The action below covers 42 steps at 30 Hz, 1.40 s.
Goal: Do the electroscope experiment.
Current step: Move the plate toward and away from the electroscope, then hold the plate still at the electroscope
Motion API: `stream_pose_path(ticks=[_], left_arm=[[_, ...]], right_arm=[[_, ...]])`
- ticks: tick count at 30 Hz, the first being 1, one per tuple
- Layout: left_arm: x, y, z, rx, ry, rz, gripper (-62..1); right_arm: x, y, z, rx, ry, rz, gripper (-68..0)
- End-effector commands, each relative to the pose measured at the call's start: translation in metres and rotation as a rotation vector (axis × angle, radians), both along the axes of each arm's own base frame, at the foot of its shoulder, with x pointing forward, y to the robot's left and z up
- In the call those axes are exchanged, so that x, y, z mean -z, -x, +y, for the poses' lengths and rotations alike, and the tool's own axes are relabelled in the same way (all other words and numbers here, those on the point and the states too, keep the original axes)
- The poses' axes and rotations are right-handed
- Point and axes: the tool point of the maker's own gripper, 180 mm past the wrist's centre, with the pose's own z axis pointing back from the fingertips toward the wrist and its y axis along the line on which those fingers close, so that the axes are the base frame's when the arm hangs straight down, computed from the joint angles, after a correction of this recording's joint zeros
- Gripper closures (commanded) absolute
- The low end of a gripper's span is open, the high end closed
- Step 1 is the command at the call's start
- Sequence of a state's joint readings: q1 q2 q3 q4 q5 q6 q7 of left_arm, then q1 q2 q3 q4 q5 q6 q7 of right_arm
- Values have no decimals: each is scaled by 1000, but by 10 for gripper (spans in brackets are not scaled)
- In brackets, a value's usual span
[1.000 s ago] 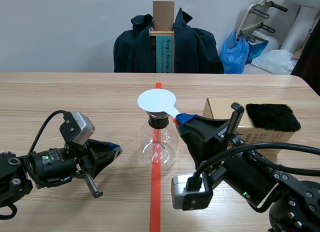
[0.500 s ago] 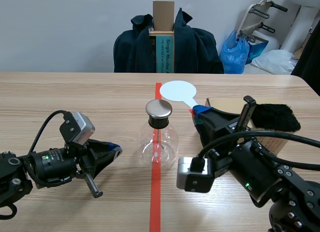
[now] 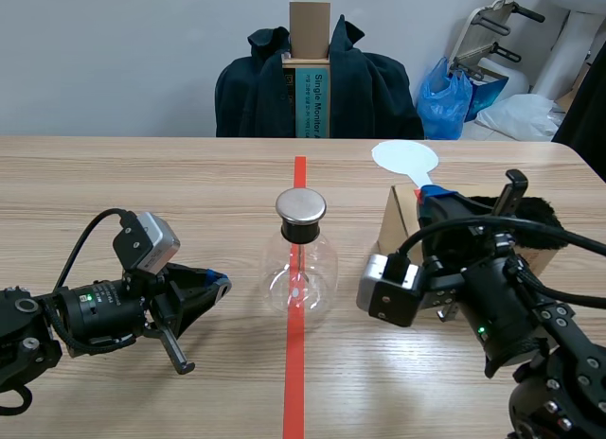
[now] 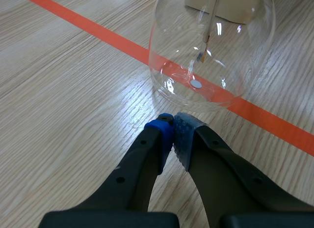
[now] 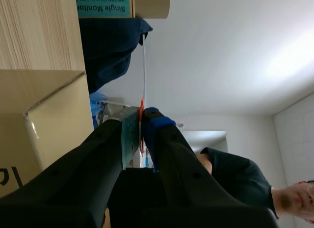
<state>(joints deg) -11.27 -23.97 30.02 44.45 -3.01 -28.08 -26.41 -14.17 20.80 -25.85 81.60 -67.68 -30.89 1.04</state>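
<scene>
Here, wooden table (image 3: 142, 174), dark jacket (image 3: 246, 98) behind.

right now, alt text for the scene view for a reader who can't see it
The right gripper holds a white paddle raised near a cardboard box at the right. A glass flask with a metal cap stands in the middle on a red tape line, and the left gripper, shut, sits low to its left.

R claw (image 5: 141, 122) pinches white paddle (image 5: 144, 71) edge-on; cardboard box (image 5: 41, 107) just beside.
</scene>
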Motion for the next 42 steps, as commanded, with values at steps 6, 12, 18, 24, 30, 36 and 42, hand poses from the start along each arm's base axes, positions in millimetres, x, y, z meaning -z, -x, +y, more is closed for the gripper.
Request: stream_pose_path(ticks=[6, 12, 18, 24, 30, 36, 42], left_arm=[[-11, -6, -4, -4, 30, -32, -28], [-11, -6, -4, -4, 30, -32, -28], [-11, -6, -4, -4, 30, -32, -28], [-11, -6, -4, -4, 30, -32, -28], [-11, -6, -4, -4, 30, -32, -28], [-11, -6, -4, -4, 30, -32, -28], [-11, -6, -4, -4, 30, -32, -28]], right_arm=[[-11, -2, 5, -47, 4, -38, -7], [-10, 9, 28, -187, 11, -39, -7], [-9, 25, 53, -352, 20, -40, -7], [-8, 38, 67, -462, 25, -40, -7], [-8, 44, 73, -508, 28, -40, -7], [-8, 44, 73, -508, 28, -40, -7], [-8, 44, 73, -507, 28, -40, -7]])
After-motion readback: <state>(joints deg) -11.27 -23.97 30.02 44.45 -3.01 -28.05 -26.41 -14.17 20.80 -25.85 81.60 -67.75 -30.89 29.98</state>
